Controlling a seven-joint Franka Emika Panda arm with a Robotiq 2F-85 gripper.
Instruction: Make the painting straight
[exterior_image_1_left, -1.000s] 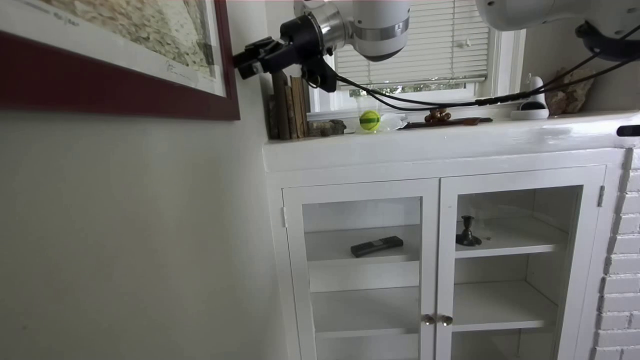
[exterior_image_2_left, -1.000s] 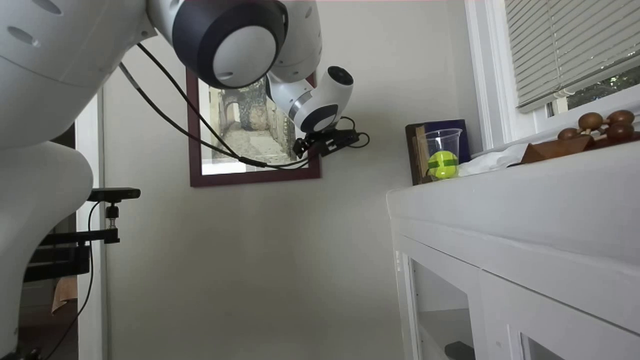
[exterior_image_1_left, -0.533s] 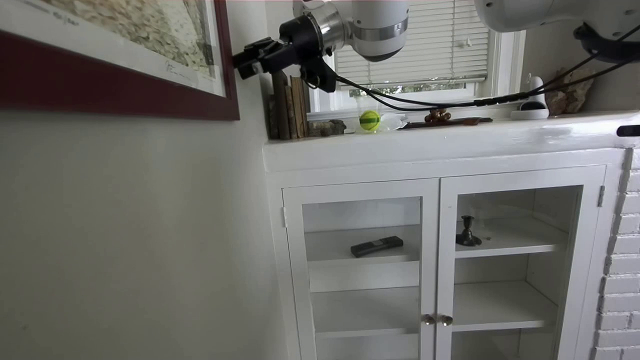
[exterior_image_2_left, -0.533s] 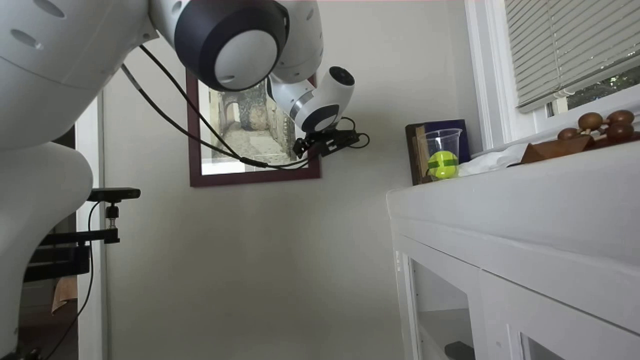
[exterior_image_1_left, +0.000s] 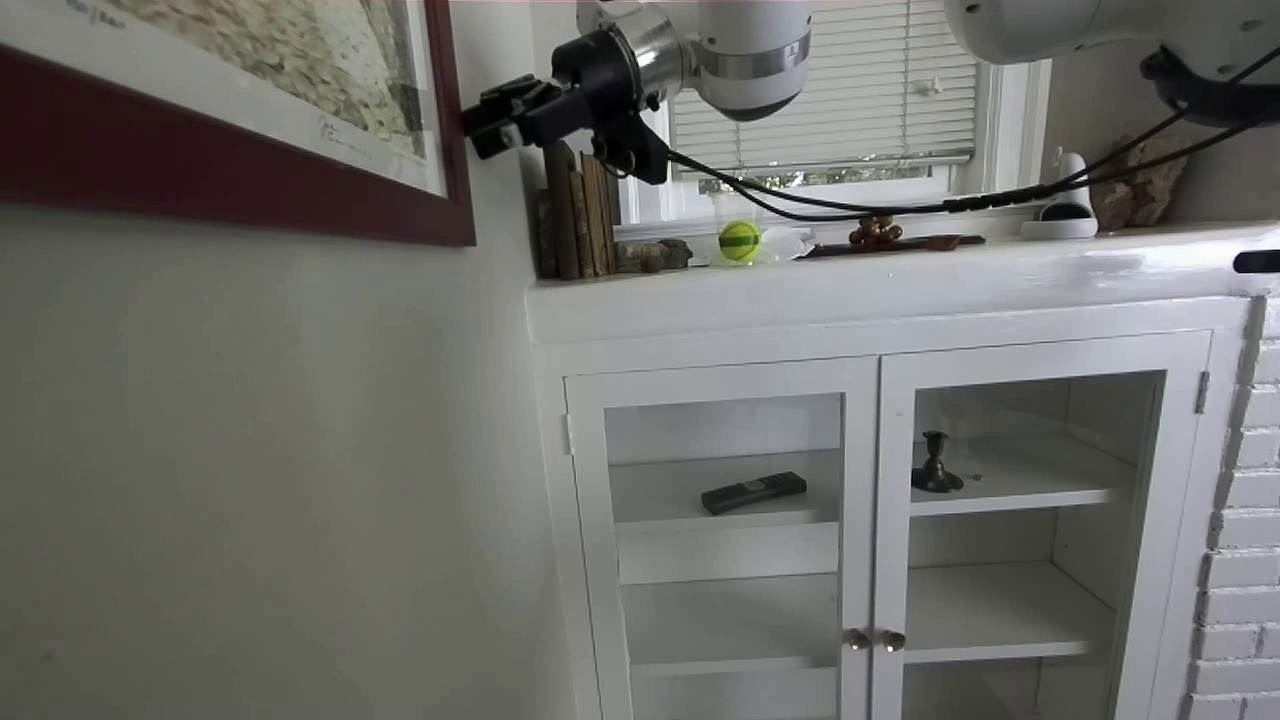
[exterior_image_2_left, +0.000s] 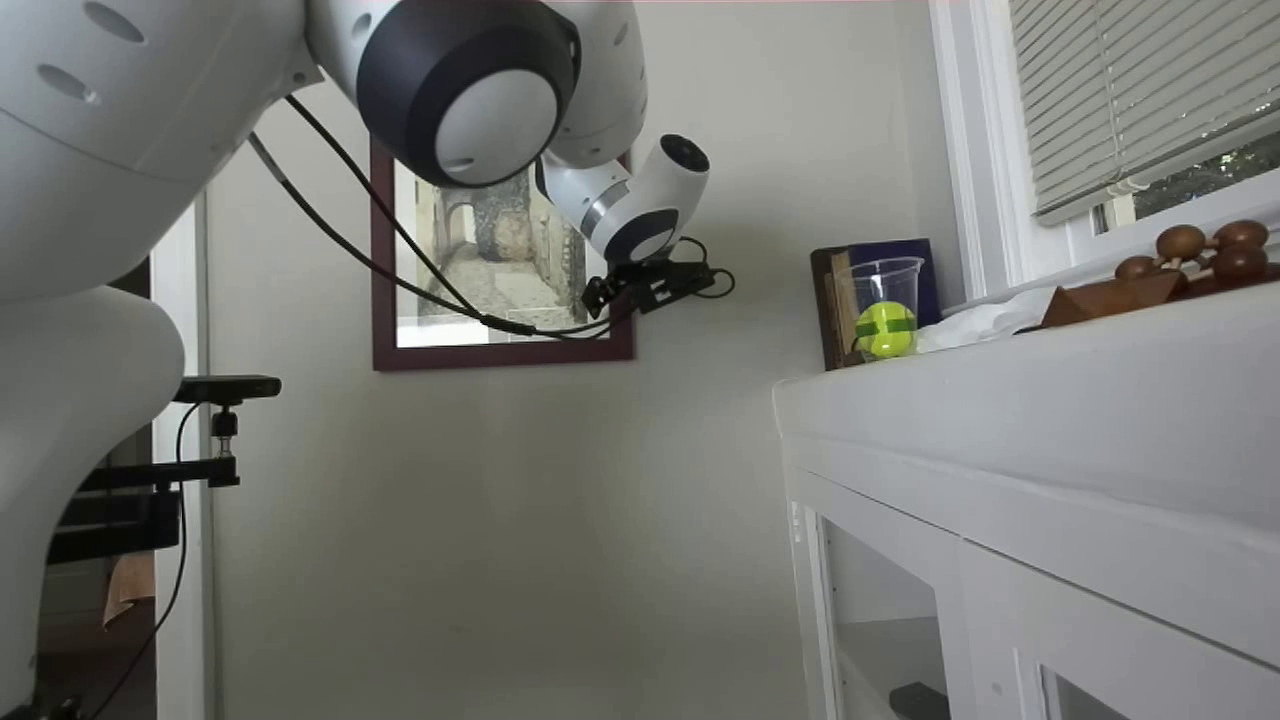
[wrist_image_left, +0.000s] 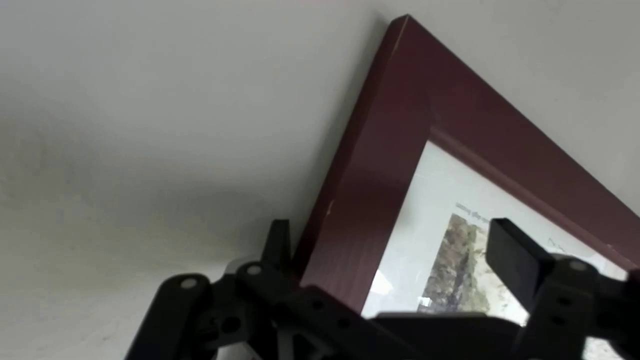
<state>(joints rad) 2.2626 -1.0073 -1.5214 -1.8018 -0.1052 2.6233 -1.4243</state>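
- The claw (wrist_image_left: 392, 245) has its fingers spread well apart, clamped on nothing; an edge of the painting (exterior_image_2_left: 510, 270) runs through the gap.
- From the claw, the painting lies ahead and off to one side, on the wall (exterior_image_2_left: 500, 520); its lower corner (exterior_image_1_left: 457, 226) is below the claw.
- The side rail (wrist_image_left: 375, 185) passes between the fingers: one finger (wrist_image_left: 276, 245) just beside its outer edge, the opposite finger (wrist_image_left: 516, 262) in front of the painting's face. Whether either touches, I cannot tell.
- The long axis cannot be read; the arm (exterior_image_2_left: 495, 120) hides the top.
- The bottom rail (exterior_image_2_left: 505, 355), below the claw, rises slightly toward the claw's side in an exterior view; camera angle may explain that.
- My judgement: the correction turns on that straddled edge. A small upward or downward nudge there should pivot the painting; a sideways one may merely shift it.
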